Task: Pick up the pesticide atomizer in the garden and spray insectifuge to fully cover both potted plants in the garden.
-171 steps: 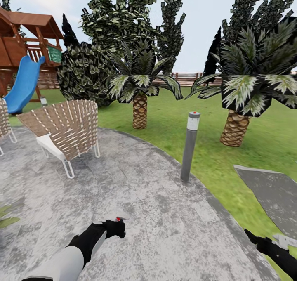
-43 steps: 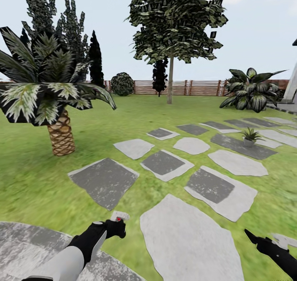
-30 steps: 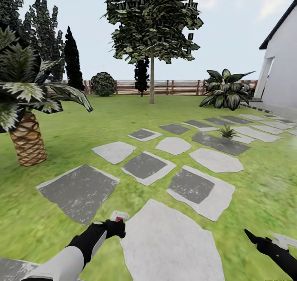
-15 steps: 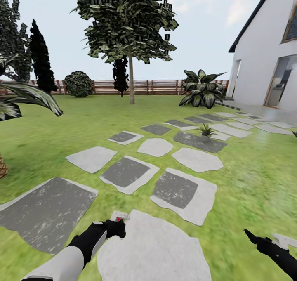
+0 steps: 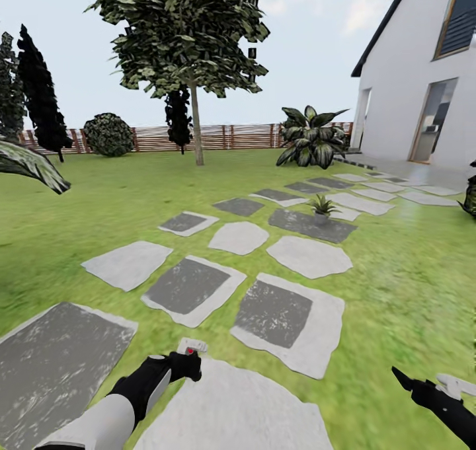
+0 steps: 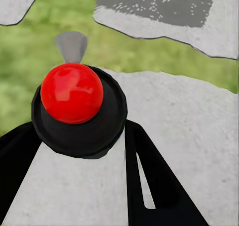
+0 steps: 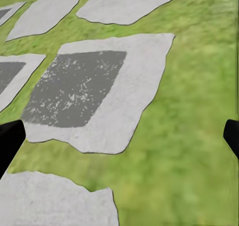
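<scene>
My left gripper [image 5: 187, 359] is low in the head view, shut on the pesticide atomizer [image 5: 190, 348], whose whitish head and red nozzle spot stick out above the black fingers. In the left wrist view the atomizer's red nozzle [image 6: 72, 92] sits on its dark body between the two black fingers [image 6: 152, 181]. A small spiky potted plant [image 5: 322, 206] in a grey pot stands on a dark stepping slab [image 5: 309, 225], far ahead to the right. My right gripper [image 5: 428, 385] hangs open at the lower right; the right wrist view shows its fingertips [image 7: 10, 141] wide apart over grass.
Grey stepping slabs [image 5: 283, 314] run across the green lawn [image 5: 396, 285] toward a white house [image 5: 423, 93] at the right. A big variegated shrub [image 5: 309, 138], a tree [image 5: 195, 126] and a brown slatted fence [image 5: 225, 137] stand at the back. A dark leafy shape [image 5: 470, 195] pokes in at the right edge.
The whole view has swung to the right: patio and palms slid out at the left, the slabs, potted plant and house came in. Both grippers keep their pose.
</scene>
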`<state>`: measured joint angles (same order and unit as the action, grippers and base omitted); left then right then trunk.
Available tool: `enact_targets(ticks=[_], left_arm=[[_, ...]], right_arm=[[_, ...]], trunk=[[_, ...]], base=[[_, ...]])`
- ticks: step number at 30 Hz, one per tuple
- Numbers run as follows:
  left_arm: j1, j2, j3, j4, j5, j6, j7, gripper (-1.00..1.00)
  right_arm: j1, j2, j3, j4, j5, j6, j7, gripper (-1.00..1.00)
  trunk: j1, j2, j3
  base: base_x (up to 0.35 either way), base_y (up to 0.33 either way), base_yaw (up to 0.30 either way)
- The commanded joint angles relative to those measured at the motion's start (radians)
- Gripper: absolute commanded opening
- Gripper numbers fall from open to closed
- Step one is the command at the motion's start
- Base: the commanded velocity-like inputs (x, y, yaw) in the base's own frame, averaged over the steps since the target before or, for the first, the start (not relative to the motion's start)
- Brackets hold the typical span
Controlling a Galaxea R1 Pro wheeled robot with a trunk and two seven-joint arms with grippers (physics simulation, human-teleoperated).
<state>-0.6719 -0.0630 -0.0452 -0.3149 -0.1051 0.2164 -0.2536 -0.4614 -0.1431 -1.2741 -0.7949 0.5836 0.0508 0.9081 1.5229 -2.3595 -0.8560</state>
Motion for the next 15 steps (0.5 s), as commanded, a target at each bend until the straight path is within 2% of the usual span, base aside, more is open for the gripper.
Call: enact_targets(ticks=[1, 15], left_arm=[[0.0, 0.0, 0.001, -0.003, -0.01, 0.004, -0.004, -1.0], [0.0, 0.0, 0.001, -0.003, -0.01, 0.004, -0.004, -1.0]], right_arm=[[-0.002, 0.0, -0.004, -0.001, 0.004, 0.006, 0.007, 1.0], [-0.002, 0.002, -0.004, -0.001, 0.005, 0.006, 0.006, 1.0]], trunk=[[0.0, 0.0, -0.001], [0.0, 0.0, -0.001]], base=[[0.334, 0.0, -0.247], [0.334, 0.0, -0.274]])
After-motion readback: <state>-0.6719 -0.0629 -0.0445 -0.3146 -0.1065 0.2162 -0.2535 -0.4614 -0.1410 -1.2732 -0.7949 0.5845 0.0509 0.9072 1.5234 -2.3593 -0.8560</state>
